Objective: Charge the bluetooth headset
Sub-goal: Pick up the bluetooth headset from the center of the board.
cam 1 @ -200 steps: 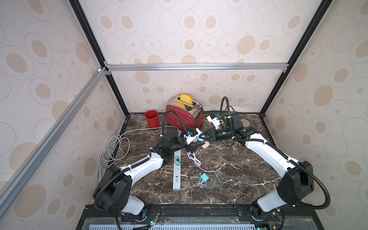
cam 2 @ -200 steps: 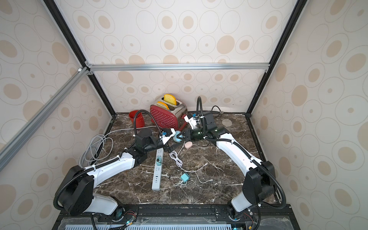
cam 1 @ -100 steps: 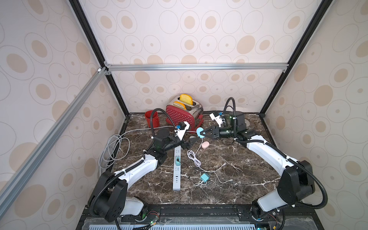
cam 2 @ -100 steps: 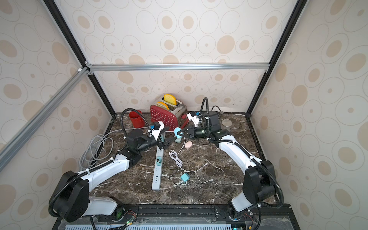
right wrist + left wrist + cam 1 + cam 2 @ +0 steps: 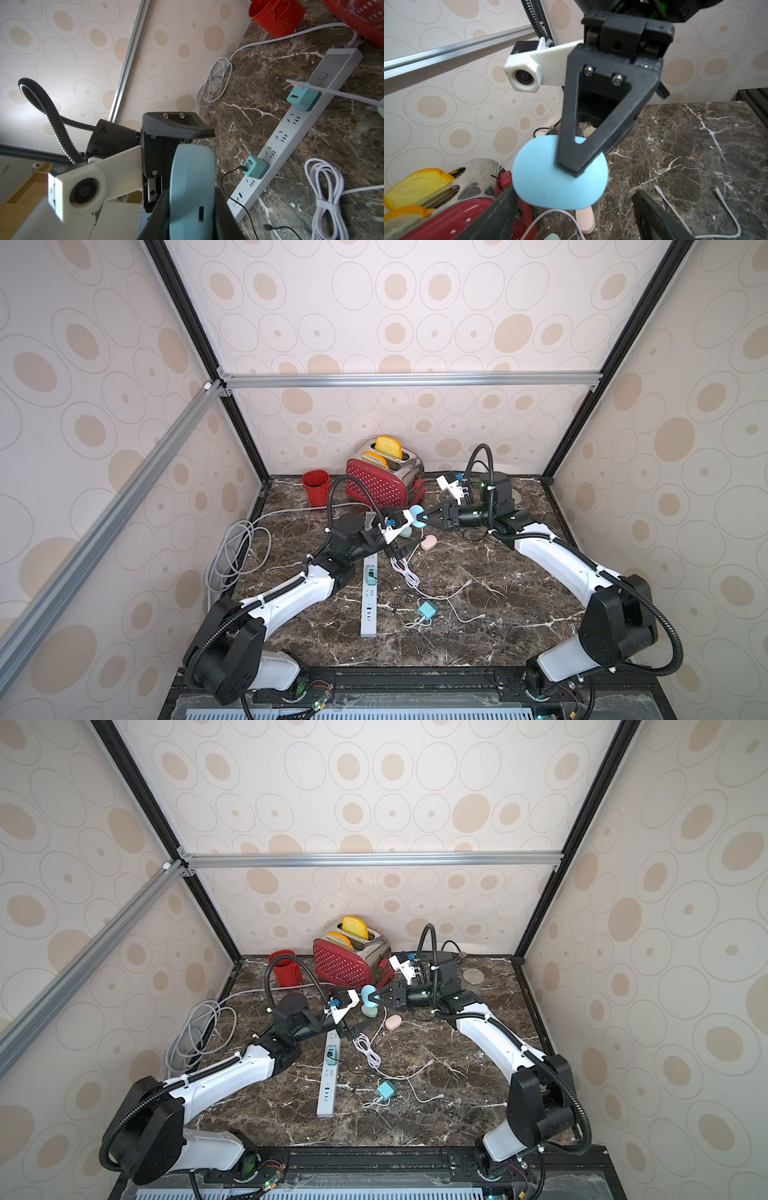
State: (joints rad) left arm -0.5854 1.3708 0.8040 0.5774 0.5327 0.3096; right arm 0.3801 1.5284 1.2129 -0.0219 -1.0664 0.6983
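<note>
Right gripper point(image 5: 420, 517) pinches the blue headset case point(image 5: 550, 187) aloft; left gripper point(image 5: 403, 552) gapes empty beside it; black lead point(image 5: 269, 227) is not yet plugged in.

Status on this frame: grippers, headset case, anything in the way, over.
Right gripper shut on blue earbud case, held off the marble tabletop. Left gripper open, empty, facing it. Case port empty; black cable free plug lies on the tabletop.
</note>
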